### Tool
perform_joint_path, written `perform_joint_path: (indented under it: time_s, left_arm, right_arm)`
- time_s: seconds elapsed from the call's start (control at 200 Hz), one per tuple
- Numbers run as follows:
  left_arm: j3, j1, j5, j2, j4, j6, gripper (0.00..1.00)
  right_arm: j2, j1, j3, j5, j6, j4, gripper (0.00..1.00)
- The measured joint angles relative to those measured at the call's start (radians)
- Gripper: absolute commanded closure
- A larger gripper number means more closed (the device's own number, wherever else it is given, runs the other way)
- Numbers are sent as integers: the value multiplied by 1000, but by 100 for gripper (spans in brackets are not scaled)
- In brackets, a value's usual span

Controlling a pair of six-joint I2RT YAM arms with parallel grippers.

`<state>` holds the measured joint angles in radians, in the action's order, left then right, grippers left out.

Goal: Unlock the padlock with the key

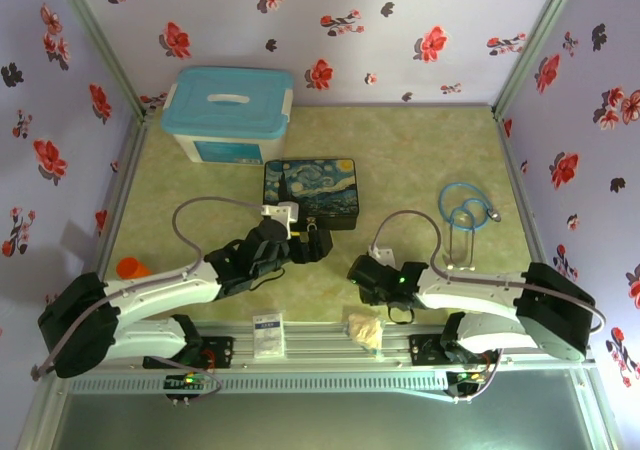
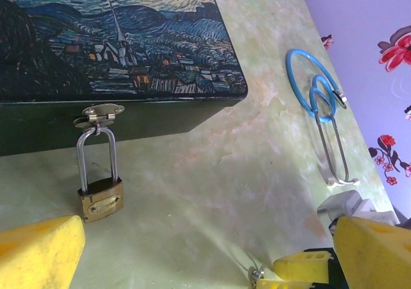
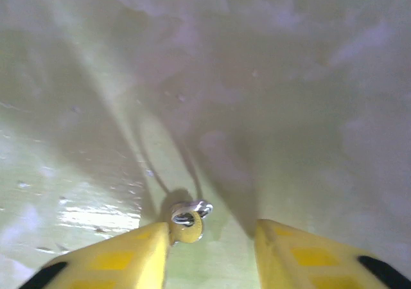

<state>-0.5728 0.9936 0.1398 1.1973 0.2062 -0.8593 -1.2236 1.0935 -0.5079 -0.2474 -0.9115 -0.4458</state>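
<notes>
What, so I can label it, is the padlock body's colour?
The padlock body is brass-gold; clearest in the left wrist view.

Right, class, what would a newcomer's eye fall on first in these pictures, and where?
The dark starry-night box at mid-table, with the small brass padlock hanging from the clasp on its front. Next, the blue stethoscope lying to its right and the teal-lidded tub at the back left.

Padlock [image 2: 101, 196] hanging at box [image 2: 115, 38] front, stethoscope [image 2: 324, 109] right of box, key [image 3: 188, 217] on table [image 3: 289, 77] inside right gripper [image 3: 212, 237]
</notes>
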Motion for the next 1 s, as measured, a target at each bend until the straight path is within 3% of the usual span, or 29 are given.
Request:
perform_joint_path:
  time_s: [0.09,0.24,0.51,1.0]
  left_arm:
    - [0,-1,0,0,0,0,0]
    - [0,-6,3,-2,-2,0,0]
    - [3,-12,13,-33,-9,0,0]
    - [20,-24,19,-39,-13,0,0]
  right_arm:
    - [31,-16,-10,0,52,-22,48]
    - [57,-37,-77,-18,129,-118,48]
    - [26,-21,-77,25,172,-124,44]
    - [-91,9,-64,23,171,-77,49]
